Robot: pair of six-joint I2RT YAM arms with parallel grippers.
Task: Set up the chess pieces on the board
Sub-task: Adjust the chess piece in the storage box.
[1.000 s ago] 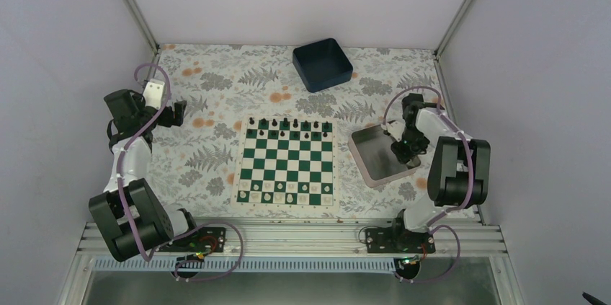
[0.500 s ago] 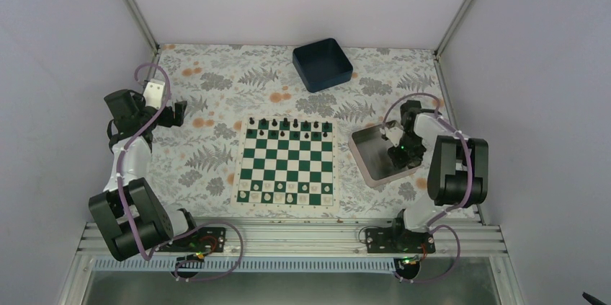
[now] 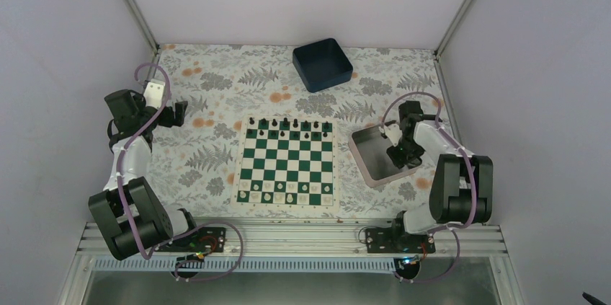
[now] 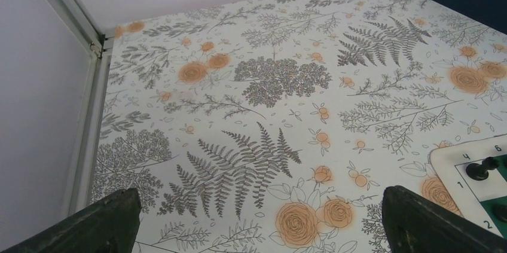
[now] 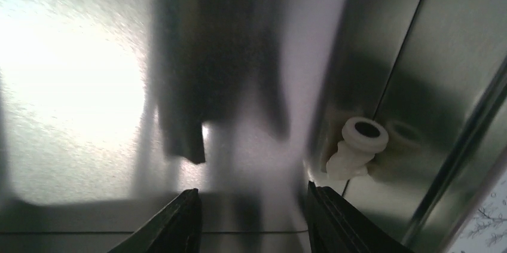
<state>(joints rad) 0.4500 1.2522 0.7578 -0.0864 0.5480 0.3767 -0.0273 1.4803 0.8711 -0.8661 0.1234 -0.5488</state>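
While a cream chess piece (image 5: 357, 148) lies tipped in the metal tray (image 5: 72, 85), the right gripper (image 5: 251, 196) hangs over it, spread and empty.

The piece rests against the tray wall, hollow base toward the wrist camera, just right of the right-hand finger and not between the jaws. Over the last second the right arm's elbow dropped toward the near edge while the gripper (image 3: 398, 155) edged slightly along the tray (image 3: 360, 148). I read this as lining up for the pickup, with no grasp made yet. White pieces (image 3: 256, 185) fill the near rows of the board (image 3: 288, 161); black pieces (image 3: 286, 126) line the far side. The left gripper (image 3: 176, 112) sits parked over the floral tablecloth (image 4: 269, 85), fingers wide apart and holding nothing. Small numerals mark the board's cream border (image 4: 459, 185); 1 and 2 seem legible. No brand seen.
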